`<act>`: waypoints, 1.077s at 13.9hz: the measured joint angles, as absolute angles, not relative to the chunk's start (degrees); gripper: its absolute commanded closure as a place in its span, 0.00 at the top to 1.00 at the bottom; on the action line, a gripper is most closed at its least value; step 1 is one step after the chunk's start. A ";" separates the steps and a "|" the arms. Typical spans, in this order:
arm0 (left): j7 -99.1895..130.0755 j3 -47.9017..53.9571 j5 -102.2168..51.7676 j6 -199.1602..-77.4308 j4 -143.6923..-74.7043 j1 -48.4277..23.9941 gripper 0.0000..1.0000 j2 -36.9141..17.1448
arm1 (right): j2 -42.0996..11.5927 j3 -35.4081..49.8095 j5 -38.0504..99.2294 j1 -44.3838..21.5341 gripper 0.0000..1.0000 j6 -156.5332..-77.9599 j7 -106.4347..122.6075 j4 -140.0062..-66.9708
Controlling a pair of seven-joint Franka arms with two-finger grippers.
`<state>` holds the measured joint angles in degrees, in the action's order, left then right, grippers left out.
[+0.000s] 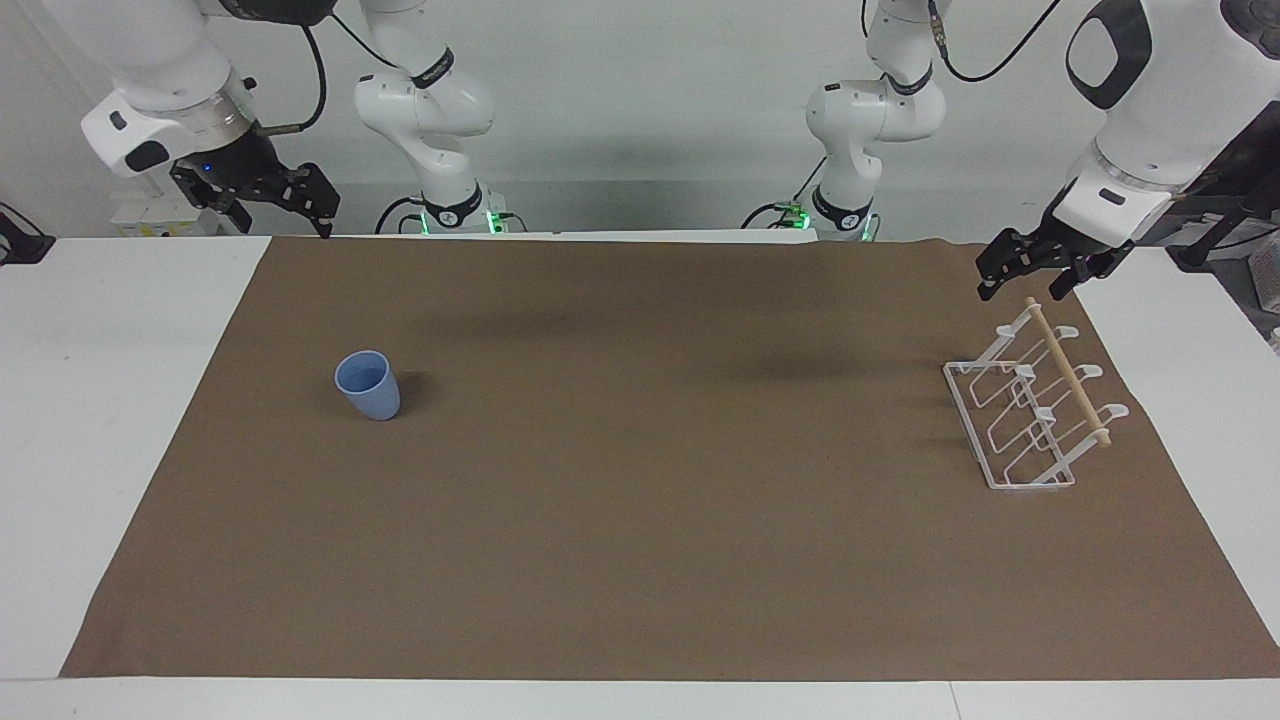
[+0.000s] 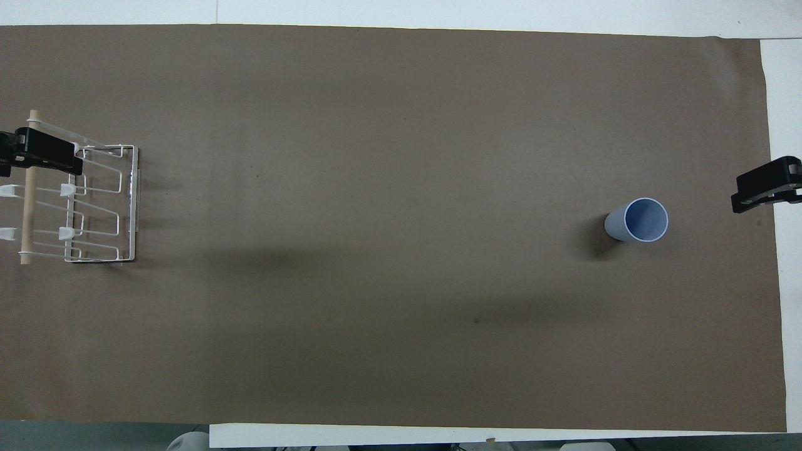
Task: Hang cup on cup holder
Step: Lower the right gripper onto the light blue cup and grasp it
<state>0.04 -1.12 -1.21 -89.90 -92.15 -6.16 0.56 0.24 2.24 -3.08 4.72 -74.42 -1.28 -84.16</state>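
Note:
The cup (image 1: 367, 385) (image 2: 639, 220) is a small light-blue tumbler that stands upright, mouth up, on the brown mat toward the right arm's end of the table. The cup holder (image 1: 1030, 410) (image 2: 81, 207), a white wire rack with a wooden dowel along its top, sits toward the left arm's end with nothing on its prongs. My left gripper (image 1: 1022, 292) (image 2: 44, 156) hangs open in the air over the rack's dowel edge, apart from it. Raised by the middle of the mat's edge at the right arm's end, my right gripper (image 1: 283, 225) (image 2: 761, 191) is open and holds nothing, well away from the cup.
A brown mat (image 1: 640, 520) (image 2: 376, 313) covers most of the white table (image 1: 120, 400). Only the cup and the rack stand on it, with a wide stretch of bare mat between them.

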 measured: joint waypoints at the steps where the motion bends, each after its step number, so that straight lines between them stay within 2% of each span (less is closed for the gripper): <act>1: 0.04 -1.12 -1.21 -89.55 -92.15 -6.16 1.00 0.86 | 0.24 2.24 -3.08 4.72 1.00 -74.42 -1.28 -84.16; 6: 0.04 -1.12 -1.21 -88.32 -92.15 -6.16 1.00 1.43 | 0.38 2.24 -3.06 4.72 1.00 -75.53 -1.13 -85.22; 8: 0.04 -1.12 -1.21 -88.30 -92.15 -6.16 1.00 1.43 | 1.68 2.23 -3.01 4.84 1.00 -82.49 -0.38 -90.63; 11: 0.04 -1.16 -1.21 -88.24 -92.15 -6.12 1.00 1.43 | 3.81 1.77 -2.88 5.22 1.00 -97.04 3.34 -104.55; 15: 0.04 -1.01 -1.21 -87.69 -92.16 -6.14 1.00 1.43 | 1.68 1.60 -1.36 8.97 1.00 -110.85 9.76 -116.43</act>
<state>0.04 -1.01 -1.21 -87.69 -92.16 -6.14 1.43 1.68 1.60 -1.36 8.97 -110.85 9.76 -116.43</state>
